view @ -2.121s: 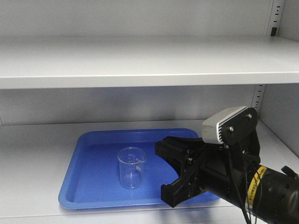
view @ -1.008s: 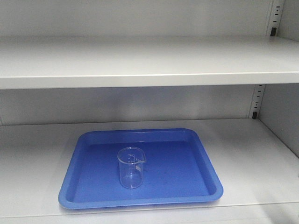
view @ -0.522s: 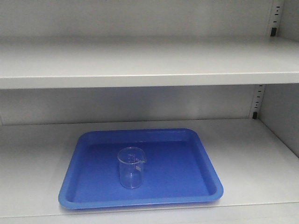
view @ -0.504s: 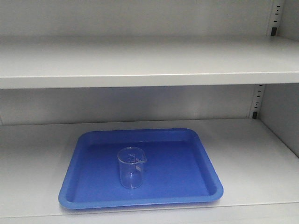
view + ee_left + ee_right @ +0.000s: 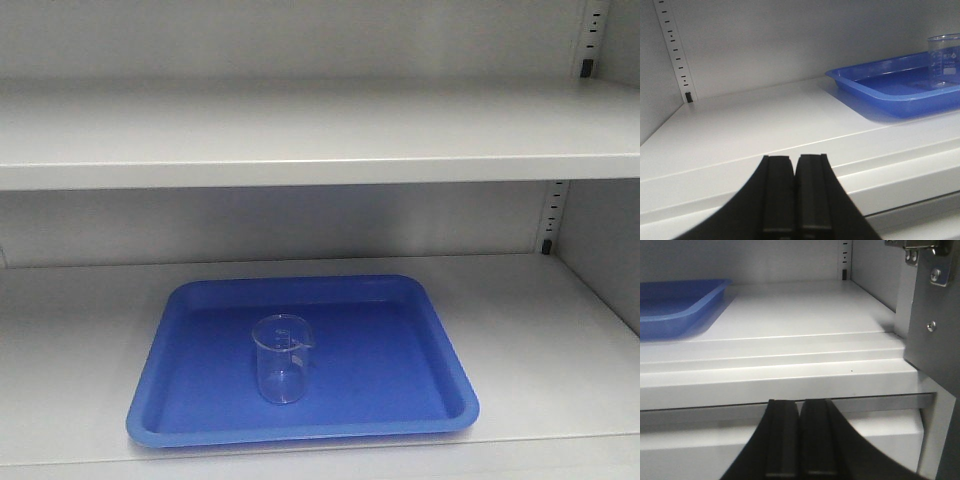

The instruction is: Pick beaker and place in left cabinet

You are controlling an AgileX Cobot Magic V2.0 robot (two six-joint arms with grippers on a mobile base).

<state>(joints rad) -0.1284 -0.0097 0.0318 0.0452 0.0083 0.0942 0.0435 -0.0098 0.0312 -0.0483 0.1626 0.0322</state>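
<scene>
A grey metal cabinet [image 5: 300, 130] seen from the front, with two wide shelves. On the lower shelf sits a blue tray [image 5: 420, 330], and the beaker [image 5: 281, 357] stands upright in it, a little left of the tray's centre, empty and clear, with nothing touching it.

About two seconds ago the right arm filled the lower right of this view, its claw spread wide just beside the beaker. A second later it had gone, and the front view now shows only shelf, tray and glass. The beaker has not shifted since.

The wrist views show where the arms are now. The left gripper [image 5: 792, 195] hangs outside the front edge of the shelf, fingers pressed together and holding nothing, the tray and beaker well off to its right. The right gripper [image 5: 799, 437] is likewise closed and empty, below the shelf lip, with the tray's corner far to its left.

This reads as the placing done: beaker delivered into the cabinet, arms pulled clear
</scene>
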